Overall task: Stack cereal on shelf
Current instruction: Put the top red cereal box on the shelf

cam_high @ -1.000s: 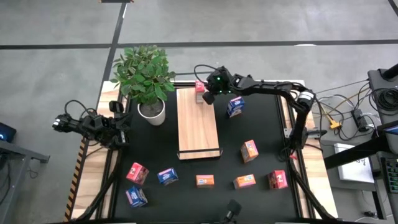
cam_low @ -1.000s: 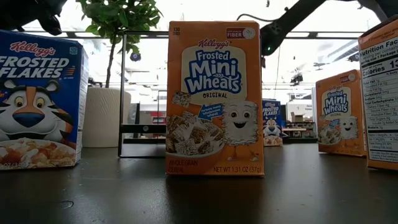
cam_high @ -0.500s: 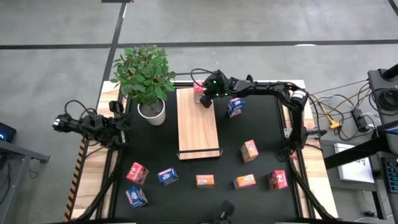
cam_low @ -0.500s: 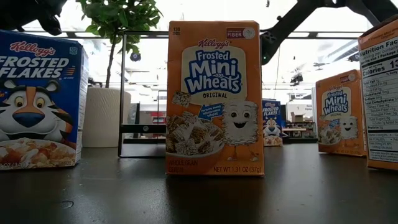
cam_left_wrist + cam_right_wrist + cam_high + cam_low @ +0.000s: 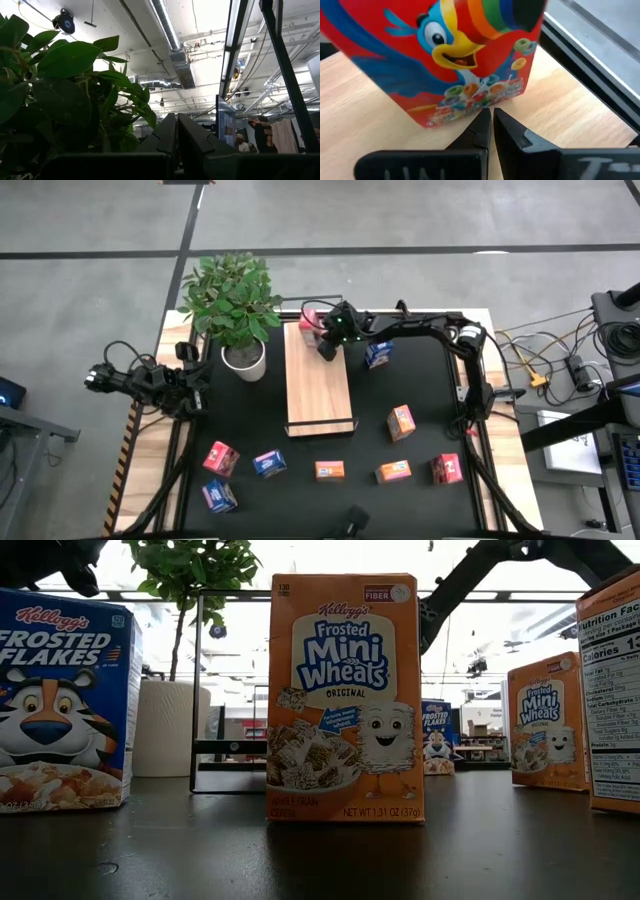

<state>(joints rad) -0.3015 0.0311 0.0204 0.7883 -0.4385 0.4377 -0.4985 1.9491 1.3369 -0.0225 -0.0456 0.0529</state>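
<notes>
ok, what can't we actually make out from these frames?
- High view: the right gripper covers part of the red box on the shelf.
- Right wrist view: whether the red box touches the fingers; its top is cut off.
- Low view: the Mini-Wheats box hides the shelf.
- Left wrist view: the left gripper faces plant and ceiling; no table.

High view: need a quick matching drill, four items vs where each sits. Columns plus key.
Items:
1. red cereal box
2. potted plant
3. left gripper
4. right gripper

Places:
A. left table edge, clear of the boxes
B. far end of the shelf
C. shut, over the shelf beside the red box
D. beside the shelf's left edge

Pairs: 1-B, 2-D, 3-A, 4-C
</notes>
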